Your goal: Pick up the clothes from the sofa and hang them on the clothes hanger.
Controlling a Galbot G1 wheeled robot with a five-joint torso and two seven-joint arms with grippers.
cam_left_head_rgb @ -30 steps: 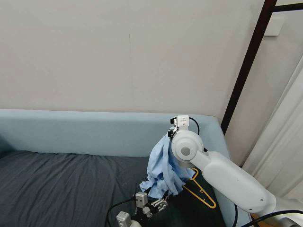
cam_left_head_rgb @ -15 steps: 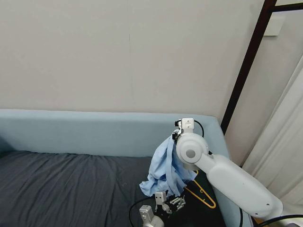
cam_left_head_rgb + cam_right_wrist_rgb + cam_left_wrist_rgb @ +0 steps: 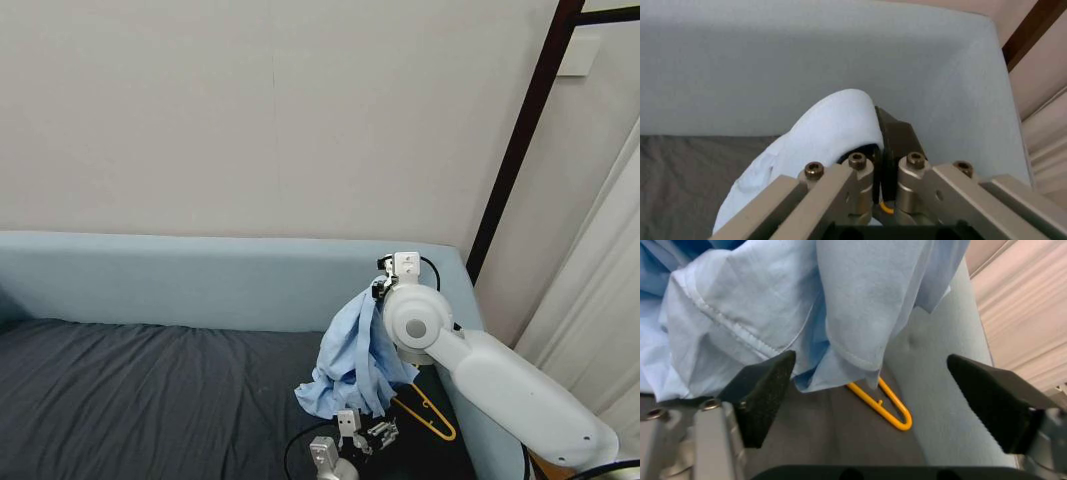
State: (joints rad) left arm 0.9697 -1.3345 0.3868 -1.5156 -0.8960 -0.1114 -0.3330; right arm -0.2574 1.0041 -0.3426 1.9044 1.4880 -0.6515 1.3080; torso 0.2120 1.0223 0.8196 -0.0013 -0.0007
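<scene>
The right gripper (image 3: 879, 132) is clamped shut on a fold of one pale blue garment (image 3: 833, 125), its two fingers pressed together with the cloth pinched between them. In the head view the right gripper (image 3: 384, 290) is raised in front of the sofa's backrest (image 3: 180, 282), near the sofa's right end, and the garment (image 3: 350, 352) hangs from it in a bunched, drooping mass above the dark grey seat (image 3: 130, 400).

Below the hem, the left gripper (image 3: 366, 434) sits low over the seat with its jaws spread wide and nothing between them. The left wrist view shows the left gripper (image 3: 870, 365) with its two black pads (image 3: 767, 390) well apart, one to each side of the lowest folds of the garment (image 3: 840, 300).

One yellow hanger (image 3: 430, 414) shows beneath the cloth at the sofa's right end. Its looped corner (image 3: 890, 410) lies against the dark seat beside the pale blue side panel, while the rest is hidden behind the fabric.

One dark upright pole (image 3: 520, 140) rises beyond the sofa's right end, before a white curtain (image 3: 600, 300).
</scene>
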